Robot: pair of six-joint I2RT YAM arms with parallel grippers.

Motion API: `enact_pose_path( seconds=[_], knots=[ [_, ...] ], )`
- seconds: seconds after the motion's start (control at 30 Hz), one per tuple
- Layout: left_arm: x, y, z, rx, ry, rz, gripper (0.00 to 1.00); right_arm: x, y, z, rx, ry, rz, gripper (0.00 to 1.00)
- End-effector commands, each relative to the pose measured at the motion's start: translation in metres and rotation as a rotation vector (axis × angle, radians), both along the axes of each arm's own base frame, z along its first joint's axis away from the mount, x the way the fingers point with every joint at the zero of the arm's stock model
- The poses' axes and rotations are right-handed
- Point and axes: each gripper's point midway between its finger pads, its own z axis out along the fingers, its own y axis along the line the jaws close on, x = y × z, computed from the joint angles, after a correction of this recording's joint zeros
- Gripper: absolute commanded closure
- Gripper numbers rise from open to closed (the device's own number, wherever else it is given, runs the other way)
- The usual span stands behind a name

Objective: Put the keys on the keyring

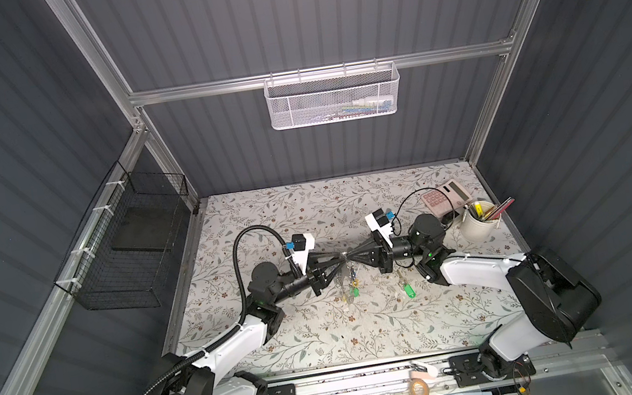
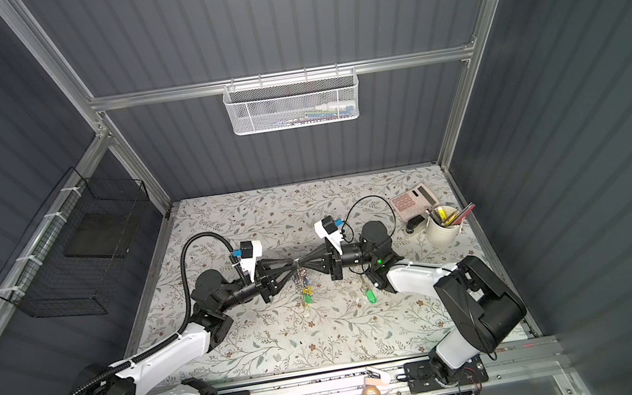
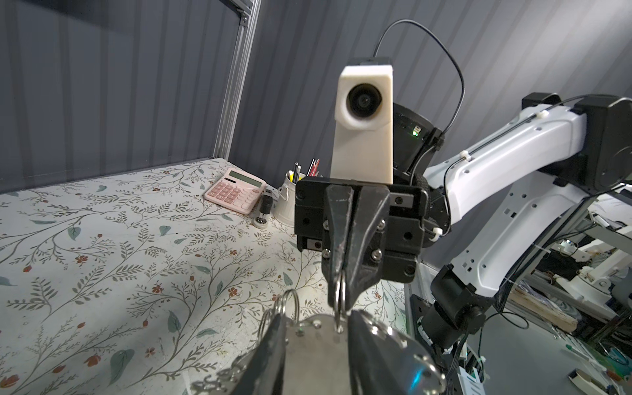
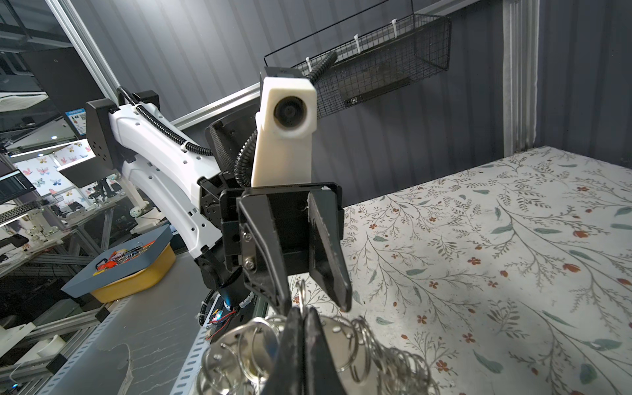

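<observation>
The keys [image 1: 408, 289] [image 2: 370, 296], with their green tag, lie on the floral table in front of the right arm, held by nothing. Both grippers meet tip to tip above the table's middle, and the keyring [image 1: 349, 282] [image 2: 304, 288] hangs below them with its rings and coloured tags. My right gripper [image 4: 302, 328] [image 3: 340, 301] [image 1: 352, 256] is shut on a small silver ring [image 3: 339, 294] at the keyring's top. My left gripper [image 3: 318, 318] [image 4: 314, 302] [image 1: 340, 260] is open, and its fingers [image 4: 328, 256] straddle that ring without touching it.
A pink calculator [image 1: 445, 196], a white cup of pens [image 1: 477, 220] and a small black stapler [image 2: 414, 223] sit at the back right. A black wire basket [image 1: 124, 250] hangs on the left wall and a white mesh basket [image 1: 333, 95] on the back rail.
</observation>
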Motion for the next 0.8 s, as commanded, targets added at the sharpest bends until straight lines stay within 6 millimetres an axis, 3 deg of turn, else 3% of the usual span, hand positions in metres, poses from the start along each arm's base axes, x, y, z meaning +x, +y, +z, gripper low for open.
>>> enact_pose_path(
  seconds=[0.0, 0.23, 0.33, 0.5, 0.6, 0.77],
  knots=[
    [-0.001, -0.005, 0.018, -0.031, -0.049, -0.022, 0.77, -0.002, 0.001, 0.012, 0.024, -0.041, 0.015, 1.0],
    [0.0, -0.008, 0.015, -0.024, -0.029, -0.041, 0.87, -0.004, 0.001, 0.012, 0.024, -0.038, 0.023, 1.0],
    [0.0, -0.008, 0.014, -0.02, -0.026, -0.048, 1.0, -0.004, 0.001, 0.012, 0.024, -0.039, 0.025, 1.0],
    [-0.003, -0.01, 0.014, 0.013, -0.018, -0.071, 1.0, -0.003, -0.002, 0.015, 0.027, -0.044, 0.014, 0.99],
    [-0.004, -0.012, 0.01, 0.097, -0.019, -0.091, 1.0, -0.003, -0.005, 0.016, 0.027, -0.053, 0.001, 0.86],
    [-0.011, -0.012, 0.01, 0.237, -0.046, -0.137, 1.0, -0.001, -0.015, 0.015, 0.021, -0.072, -0.039, 0.75]
  ],
)
